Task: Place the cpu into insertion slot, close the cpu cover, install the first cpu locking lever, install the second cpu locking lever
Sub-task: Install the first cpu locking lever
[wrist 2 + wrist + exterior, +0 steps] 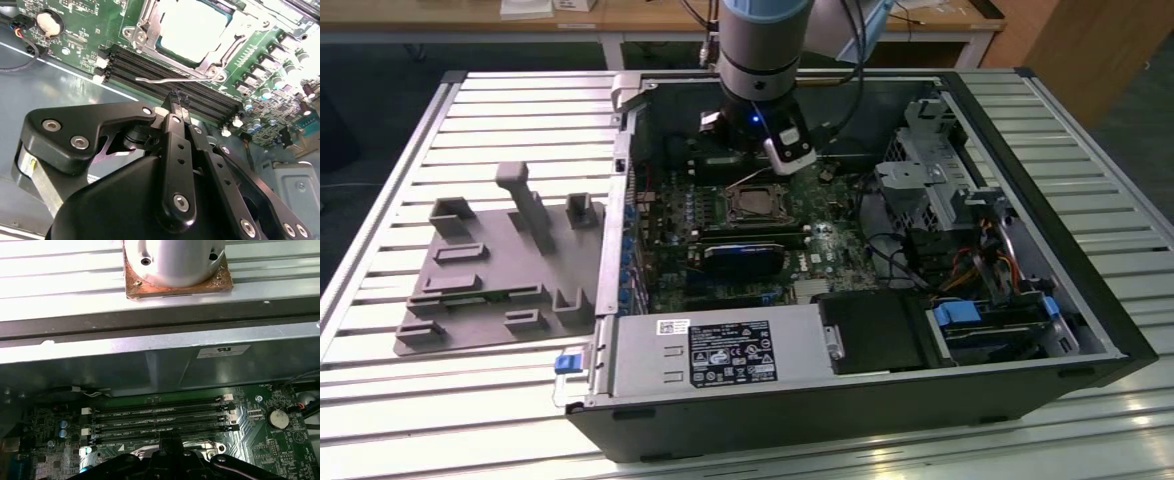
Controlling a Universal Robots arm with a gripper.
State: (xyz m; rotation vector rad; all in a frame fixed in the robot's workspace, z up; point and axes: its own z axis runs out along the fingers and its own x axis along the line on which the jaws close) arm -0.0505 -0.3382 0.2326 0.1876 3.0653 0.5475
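Silver cover (148, 27) lay shut over the chip (192, 25); the gripper (179, 98), jaws together and empty, hovered by a loose lever (170, 79) that likely needed hooking down.

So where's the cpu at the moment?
In the second wrist view the cpu lies in the insertion slot on the green board, just beyond the black memory slots from the pincer.
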